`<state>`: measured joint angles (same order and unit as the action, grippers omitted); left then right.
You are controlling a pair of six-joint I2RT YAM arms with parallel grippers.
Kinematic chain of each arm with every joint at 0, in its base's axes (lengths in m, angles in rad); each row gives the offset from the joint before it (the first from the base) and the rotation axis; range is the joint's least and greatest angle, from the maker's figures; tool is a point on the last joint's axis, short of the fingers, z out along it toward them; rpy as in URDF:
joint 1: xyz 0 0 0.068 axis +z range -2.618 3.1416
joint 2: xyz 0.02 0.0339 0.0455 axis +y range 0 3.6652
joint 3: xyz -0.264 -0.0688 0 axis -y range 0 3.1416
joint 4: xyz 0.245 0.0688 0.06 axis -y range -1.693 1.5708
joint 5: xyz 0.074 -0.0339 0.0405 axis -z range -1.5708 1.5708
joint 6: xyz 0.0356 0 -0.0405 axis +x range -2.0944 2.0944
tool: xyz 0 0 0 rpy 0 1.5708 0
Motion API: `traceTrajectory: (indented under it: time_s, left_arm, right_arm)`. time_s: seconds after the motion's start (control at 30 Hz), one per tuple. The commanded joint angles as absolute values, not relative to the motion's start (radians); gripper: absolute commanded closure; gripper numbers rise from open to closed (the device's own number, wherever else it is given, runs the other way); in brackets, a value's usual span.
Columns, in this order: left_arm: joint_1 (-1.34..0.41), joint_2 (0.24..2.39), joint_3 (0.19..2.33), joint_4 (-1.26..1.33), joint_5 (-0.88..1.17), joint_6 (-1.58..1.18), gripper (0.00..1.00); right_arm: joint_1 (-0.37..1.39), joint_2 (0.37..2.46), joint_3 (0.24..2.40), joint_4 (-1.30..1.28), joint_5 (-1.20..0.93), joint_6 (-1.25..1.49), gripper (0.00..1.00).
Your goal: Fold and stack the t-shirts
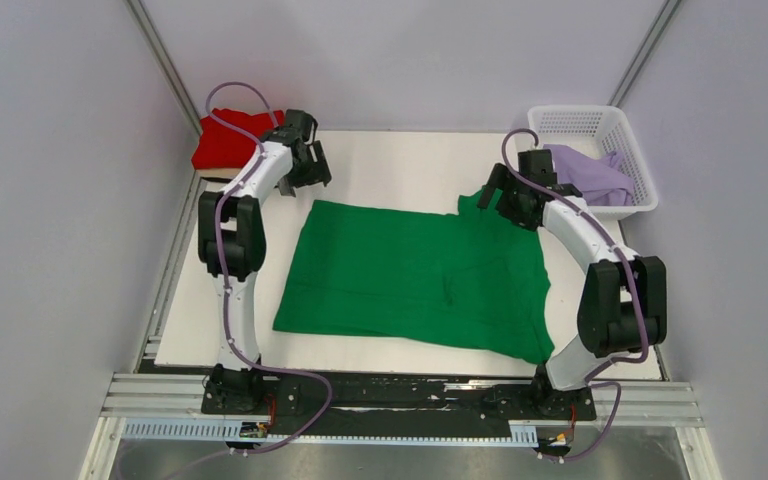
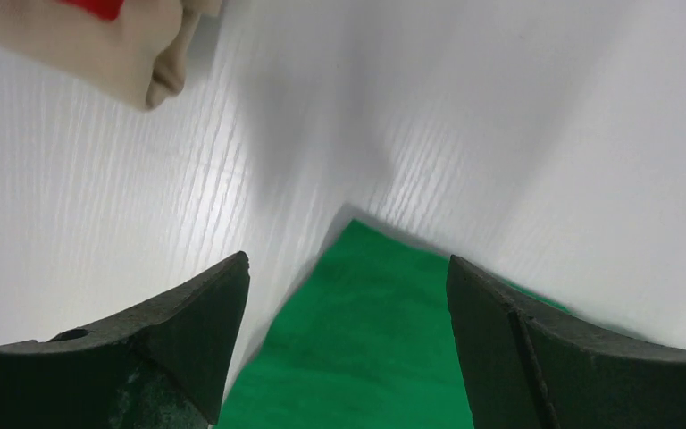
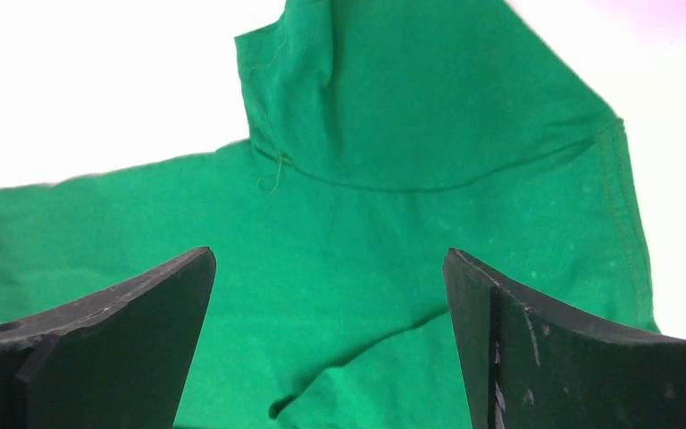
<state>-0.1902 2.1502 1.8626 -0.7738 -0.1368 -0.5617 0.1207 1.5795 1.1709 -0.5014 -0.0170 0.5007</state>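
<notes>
Looking from above: green t-shirt (image 1: 415,275) lies flat mid-table, long axis nine to three; left gripper (image 1: 310,170) hovers at its eleven, right gripper (image 1: 497,197) at its one. Left wrist: jaws spread, empty, shirt corner (image 2: 366,340) at six. Right wrist: jaws parted, empty, sleeve (image 3: 393,98) at twelve.

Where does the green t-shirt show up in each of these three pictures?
Top external: green t-shirt spread flat mid-table.
Left wrist: one corner of it at bottom centre.
Right wrist: it fills most of the picture.
Shared landmark: the white table under it.
</notes>
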Motion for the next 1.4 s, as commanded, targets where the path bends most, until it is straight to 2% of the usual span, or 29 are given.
traceTrajectory:
  time_s: [0.0,0.2,0.43,0.87,1.0,1.1,1.2,1.37]
  left_arm:
    - [-0.196,2.256,2.002,-0.849,-0.192,-0.485,0.14]
    - [-0.198,2.337,2.042,-0.877,-0.164,-0.492,0.23]
    - [-0.211,2.354,2.024,-0.877,-0.218,-0.510,0.29]
    - [-0.255,2.371,2.039,-0.910,-0.266,-0.513,0.47]
    - [-0.261,2.397,2.069,-0.938,-0.279,-0.529,0.56]
    - [-0.266,2.410,2.075,-0.932,-0.275,-0.523,0.70]
    - [-0.268,2.407,2.060,-0.927,-0.271,-0.525,0.98]
    - [-0.263,2.354,1.965,-0.876,-0.313,-0.505,1.00]
  right_arm:
    - [0.116,1.646,1.254,-0.462,0.054,0.460,0.00]
    - [0.116,1.693,1.272,-0.461,0.081,0.454,0.00]
    - [0.116,1.716,1.254,-0.457,0.092,0.454,0.00]
    - [0.115,1.710,1.226,-0.453,0.126,0.454,0.00]
    - [0.116,1.703,1.217,-0.450,0.130,0.456,0.00]
    - [0.116,1.702,1.213,-0.448,0.133,0.456,0.00]
    - [0.116,1.705,1.210,-0.444,0.131,0.456,0.00]
    - [0.118,1.743,1.254,-0.431,0.086,0.415,0.00]
